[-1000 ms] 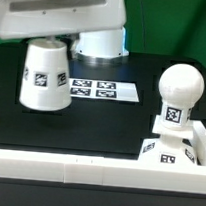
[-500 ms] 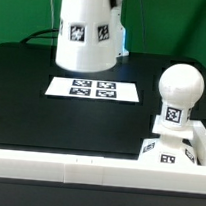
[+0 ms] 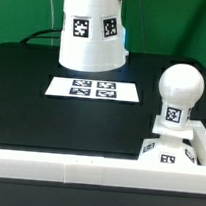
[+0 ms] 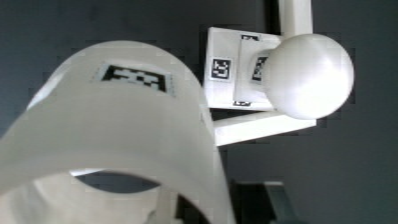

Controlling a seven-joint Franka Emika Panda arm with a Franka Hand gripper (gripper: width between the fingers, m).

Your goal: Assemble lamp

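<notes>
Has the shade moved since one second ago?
Yes. The shade was beside the marker board on the exterior view's left; now it is lifted above the board, shifted toward the exterior view's right.

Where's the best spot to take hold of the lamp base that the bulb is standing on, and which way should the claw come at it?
Probably by two opposite side edges of the flat square base, low down. The rounded bulb stands upright on its middle, so a descent from straight above is blocked. Coming in from the open table on the exterior view's left looks safer, since the white wall runs close along its near side.
</notes>
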